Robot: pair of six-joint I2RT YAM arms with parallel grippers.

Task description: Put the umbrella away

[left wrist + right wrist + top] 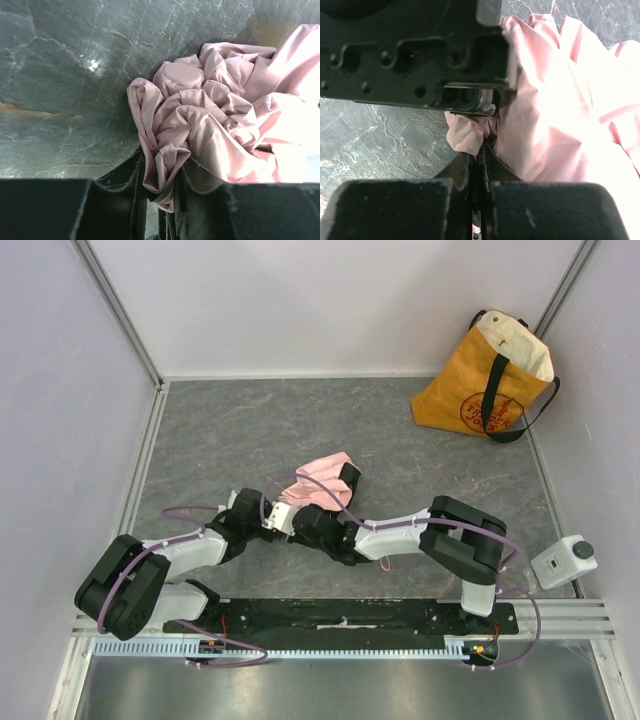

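Observation:
The umbrella (322,474) is a crumpled bundle of pale pink fabric on the grey table, just beyond both grippers. In the left wrist view its folds (210,110) fill the right half, with a round pink cap among them. My left gripper (162,185) is shut on a fold of the pink fabric. My right gripper (481,150) is shut on a thin pinch of the same umbrella (555,115), right under the left gripper's black body (415,50). In the top view the two grippers, left (285,518) and right (318,516), meet at the bundle's near side. Shaft, ribs and handle are hidden.
A yellow tote bag (478,390) with black straps stands open at the back right, against the wall. A small white camera block (563,562) sits at the right near the rail. White walls enclose the grey table (230,430) on three sides.

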